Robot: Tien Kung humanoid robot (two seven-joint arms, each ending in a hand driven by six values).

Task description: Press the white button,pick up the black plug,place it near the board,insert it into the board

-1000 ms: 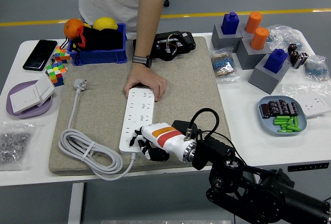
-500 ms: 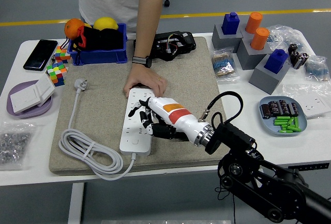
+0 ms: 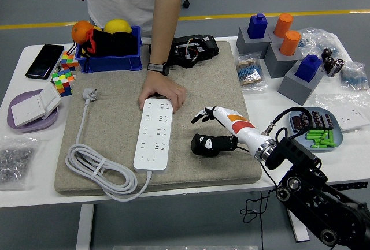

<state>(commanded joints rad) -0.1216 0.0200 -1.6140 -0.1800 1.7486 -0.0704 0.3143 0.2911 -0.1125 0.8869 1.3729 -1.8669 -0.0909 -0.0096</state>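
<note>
Black plug (image 3: 207, 144) lies on the mat near the surface's front edge, just right of the white board (image 3: 154, 133). My right hand (image 3: 215, 124) hangs over it, fingers spread, holding nothing. A person's hand (image 3: 163, 95) steadies the board. I think grabbing, placing and plugging are left.

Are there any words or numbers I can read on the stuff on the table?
No words or numbers can be read anywhere in this picture.
White power strip: only socket holes and a button show, no print legible.
Black plug: small white marks, too blurred to read.
Right hand: orange and red bands, no letters.
Black phone: dark screen, nothing showing.
Clear bags: contents too small to read.
</note>
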